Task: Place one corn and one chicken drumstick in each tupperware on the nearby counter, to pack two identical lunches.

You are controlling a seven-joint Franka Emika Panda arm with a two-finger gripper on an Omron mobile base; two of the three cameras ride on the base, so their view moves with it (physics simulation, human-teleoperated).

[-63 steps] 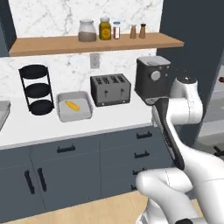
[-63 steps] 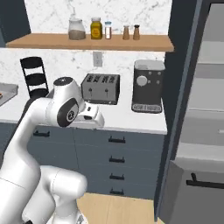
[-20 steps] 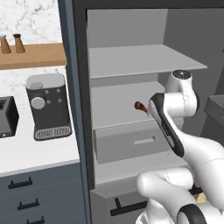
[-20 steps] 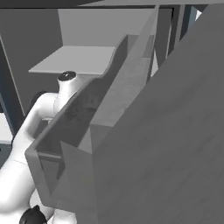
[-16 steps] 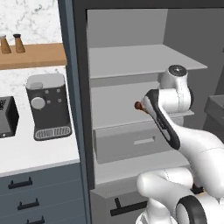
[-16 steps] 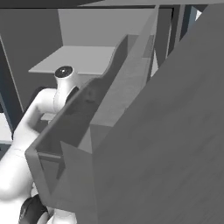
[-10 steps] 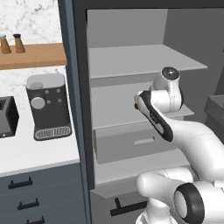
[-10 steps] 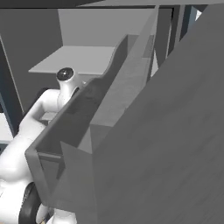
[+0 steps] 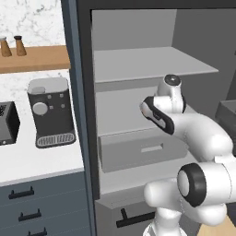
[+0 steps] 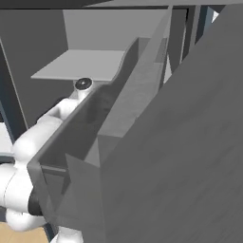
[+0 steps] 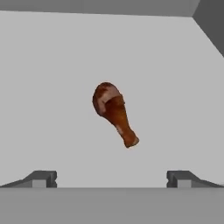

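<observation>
So a drumstick is being lined up for a grab, by the look of it. In the hand view it lies on a grey fridge shelf, dead centre, meaty end toward 11 o'clock, bone end toward 5. The gripper is spread wide with nothing held, tips seen at 7 and 5 o'clock, well short of the meat.

Next, the hand probably needs to be pushed forward so the drumstick sits between the tips, then squeezed.

The coffee machine on the counter at 9 o'clock is given by the left base view alone, not the hand view. The right base view is mostly blocked by a grey panel.
</observation>
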